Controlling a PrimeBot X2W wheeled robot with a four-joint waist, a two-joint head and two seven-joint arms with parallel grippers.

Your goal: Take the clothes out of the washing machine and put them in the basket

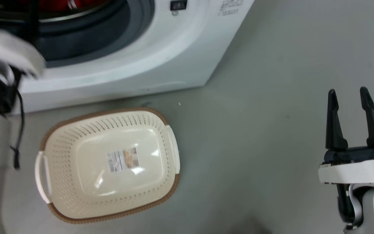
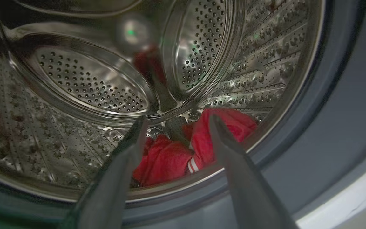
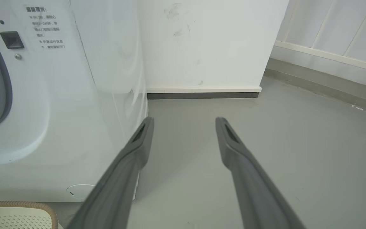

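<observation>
Clothes: red bundle w/ white-striped trim, lying low in drum near its front lip; a red sliver also shows at top of head view, inside the door opening.
Washing machine: white, opening turned toward robot, grey gasket ringing the perforated steel drum; stands on grey floor.
Basket: upright on floor just in front of machine, brown rim up, label stuck on its inner bottom.
L claw: fingers spread, gripping no cloth, pointing into drum w/ the clothes seen btwn the tips; can't tell if tips reach the fabric.
L forearm: pale, blurred, at upper L of head view by the opening.
R claw: fingers spread, holding nothing, over bare floor R of the machine, well apart from basket.
</observation>
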